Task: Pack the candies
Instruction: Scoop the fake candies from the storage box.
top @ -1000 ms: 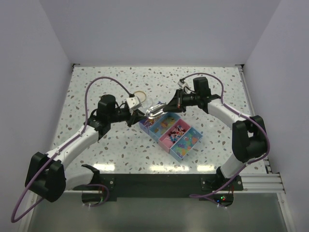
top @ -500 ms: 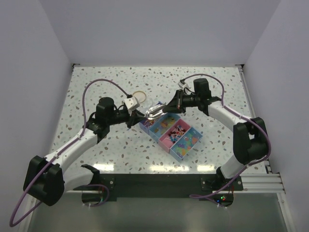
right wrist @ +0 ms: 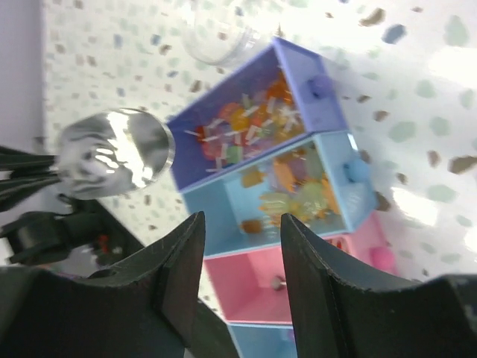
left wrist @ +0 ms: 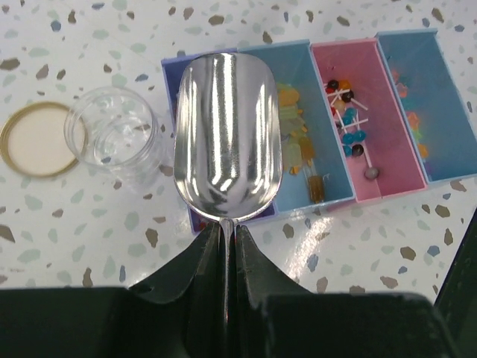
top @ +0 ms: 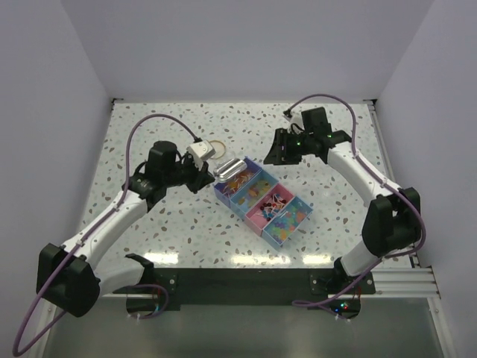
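**Op:** Claw state?

**Eng:** Your left gripper [left wrist: 227, 237] is pinched narrow on the handle of the scoop [left wrist: 227, 138]. The bowl is empty and hangs over the purple end compartment of the box [left wrist: 311, 119]. Your right gripper [right wrist: 242, 242] has its fingers parted with nothing between them. It hovers off the box's far side, touching nothing.

**Op:** Candies?

**Eng:** The candies [left wrist: 298, 142] are all inside the box, spread over its purple, light blue, pink and blue compartments. None in the scoop. The jar [left wrist: 115, 138] just beside the box's purple end looks empty. Its lid [left wrist: 41, 139] lies flat beyond the jar, away from the box.

**Op:** What bites me from here?

**Eng:** Four things, my read.
1. The bowl looks about as wide as a compartment. Dive in off-centre and it rides a wall and shoves the box across the table [left wrist: 358, 253]. Nothing braces the box.
2. You hold a thin handle in a pinch, so digging load can twist the scoop in the fingers and dump it.
3. The bowl looks wide against the jar's mouth, and the sweets are tiny and will roll. Tip fast or off-line and they land beside the box, not in the jar.
4. The jar sits close enough to the box that a wide swing knocks it over.

**Op:** Fix?

**Eng:** Steady the box or jar with your right gripper first, then scoop shallow.
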Motion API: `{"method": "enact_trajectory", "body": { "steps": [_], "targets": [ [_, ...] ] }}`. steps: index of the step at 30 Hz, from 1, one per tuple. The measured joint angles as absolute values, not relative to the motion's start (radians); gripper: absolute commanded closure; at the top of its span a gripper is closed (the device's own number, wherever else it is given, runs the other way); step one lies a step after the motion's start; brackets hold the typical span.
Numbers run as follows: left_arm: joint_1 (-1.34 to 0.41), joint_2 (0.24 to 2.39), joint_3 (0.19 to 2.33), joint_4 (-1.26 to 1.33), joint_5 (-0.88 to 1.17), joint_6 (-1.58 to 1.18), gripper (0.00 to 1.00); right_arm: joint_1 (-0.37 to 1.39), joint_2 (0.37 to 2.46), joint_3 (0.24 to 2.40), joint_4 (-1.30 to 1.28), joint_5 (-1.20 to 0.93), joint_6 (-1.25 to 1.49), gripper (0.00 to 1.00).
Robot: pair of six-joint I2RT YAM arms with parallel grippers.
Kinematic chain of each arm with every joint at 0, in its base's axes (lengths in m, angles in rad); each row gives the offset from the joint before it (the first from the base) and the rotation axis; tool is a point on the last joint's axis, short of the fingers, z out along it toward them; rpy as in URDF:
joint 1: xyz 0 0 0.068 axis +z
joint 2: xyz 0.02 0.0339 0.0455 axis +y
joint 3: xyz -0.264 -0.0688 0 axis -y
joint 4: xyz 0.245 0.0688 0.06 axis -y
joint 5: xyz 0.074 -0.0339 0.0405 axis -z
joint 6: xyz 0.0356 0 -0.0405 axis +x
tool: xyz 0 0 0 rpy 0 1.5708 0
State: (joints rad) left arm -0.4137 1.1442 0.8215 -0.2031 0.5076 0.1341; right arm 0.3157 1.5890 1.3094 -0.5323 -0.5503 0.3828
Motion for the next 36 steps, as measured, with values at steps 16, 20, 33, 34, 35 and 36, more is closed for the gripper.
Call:
{"method": "enact_trajectory", "body": {
  "steps": [16, 20, 33, 34, 35, 36],
  "targets": [
    [-0.541, 1.222, 1.063, -0.688, 0.274, 0.14, 1.0, 0.5, 1.877, 1.517, -0.579, -0.163, 0.202, 0.61],
    [-0.55, 1.261, 1.102, -0.751, 0.239, 0.138, 1.0, 0.52, 1.922, 1.52, -0.58, -0.096, 0.17, 0.79],
    [-0.552, 1.361, 1.223, -0.894, 0.174, 0.161, 1.0, 0.624, 1.844, 1.401, -0.51, 0.039, 0.125, 1.0],
    [-0.553, 1.366, 1.227, -0.9, 0.169, 0.168, 1.0, 0.629, 1.837, 1.391, -0.506, 0.042, 0.126, 1.0],
    [-0.553, 1.372, 1.232, -0.911, 0.159, 0.174, 1.0, 0.635, 1.827, 1.376, -0.497, 0.043, 0.127, 1.0],
    [-0.554, 1.377, 1.236, -0.921, 0.15, 0.181, 1.0, 0.639, 1.816, 1.362, -0.492, 0.045, 0.126, 1.0]
  ]
}}
